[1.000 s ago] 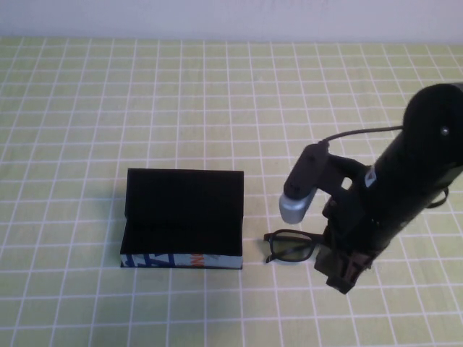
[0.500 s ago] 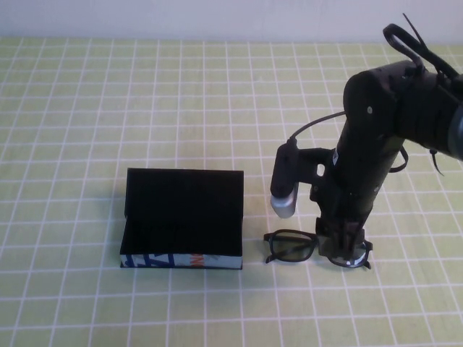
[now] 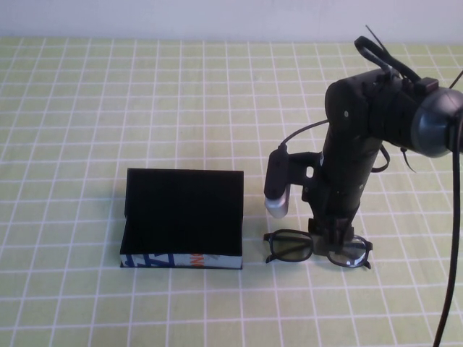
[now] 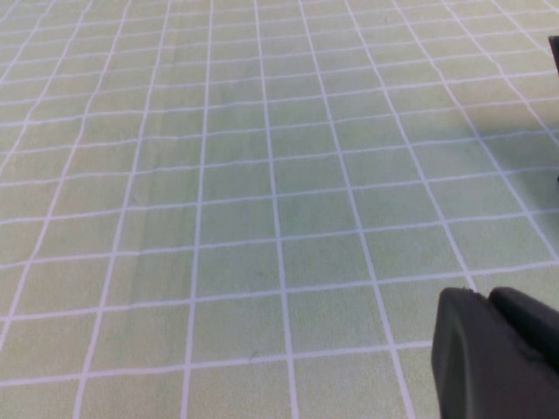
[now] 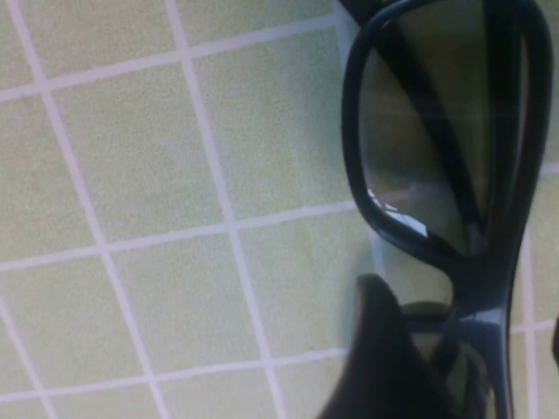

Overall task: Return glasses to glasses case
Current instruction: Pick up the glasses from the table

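Observation:
The black thick-rimmed glasses [image 3: 293, 248] lie on the green checked cloth just right of the glasses case [image 3: 181, 217]. The case stands open, with a black lid and lining and a blue, white and orange front. My right gripper [image 3: 330, 238] points straight down over the bridge of the glasses. In the right wrist view the glasses [image 5: 502, 288] fill only the right half; the right gripper [image 5: 472, 358] is open, with one finger [image 5: 384, 349] on one side of the bridge and the other at the frame's edge. My left gripper [image 4: 487, 298] is shut and empty over bare cloth, out of the high view.
The right arm's silver wrist camera [image 3: 275, 204] hangs between the case and the arm. A black cable [image 3: 454, 217] runs down the far right. The cloth's far edge [image 3: 231, 37] meets a white wall.
The right arm has swung left and more upright, and its gripper has moved from in front of the glasses' right lens onto the bridge. Glasses and case have not moved.

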{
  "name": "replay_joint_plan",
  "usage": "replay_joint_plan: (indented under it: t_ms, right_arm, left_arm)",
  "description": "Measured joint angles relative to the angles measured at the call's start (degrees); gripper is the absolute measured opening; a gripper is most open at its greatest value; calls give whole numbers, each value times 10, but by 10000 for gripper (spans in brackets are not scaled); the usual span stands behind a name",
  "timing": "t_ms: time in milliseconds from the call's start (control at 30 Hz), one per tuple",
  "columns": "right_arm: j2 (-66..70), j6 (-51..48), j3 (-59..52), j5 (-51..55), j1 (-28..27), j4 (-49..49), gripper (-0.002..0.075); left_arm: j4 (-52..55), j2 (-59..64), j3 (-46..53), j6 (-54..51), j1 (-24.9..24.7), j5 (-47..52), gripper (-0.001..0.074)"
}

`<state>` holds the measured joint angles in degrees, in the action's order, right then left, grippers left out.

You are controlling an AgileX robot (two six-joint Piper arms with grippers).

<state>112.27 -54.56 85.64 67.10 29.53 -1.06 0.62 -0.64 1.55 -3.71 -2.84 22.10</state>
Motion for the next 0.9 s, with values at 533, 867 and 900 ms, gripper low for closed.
replay_joint_plan:
  t_ms: [533, 867, 900]
  right_arm:
    - [32, -30, 14, -16, -4, -6, 366]
    - [41, -32, 14, -24, -9, -20, 366]
    - [41, -32, 14, -22, -9, -21, 365]
  left_arm:
    - [0, 0, 0, 0, 0, 0, -2]
    - [0, 0, 0, 0, 0, 0, -2]
    - [0, 0, 0, 0, 0, 0, -2]
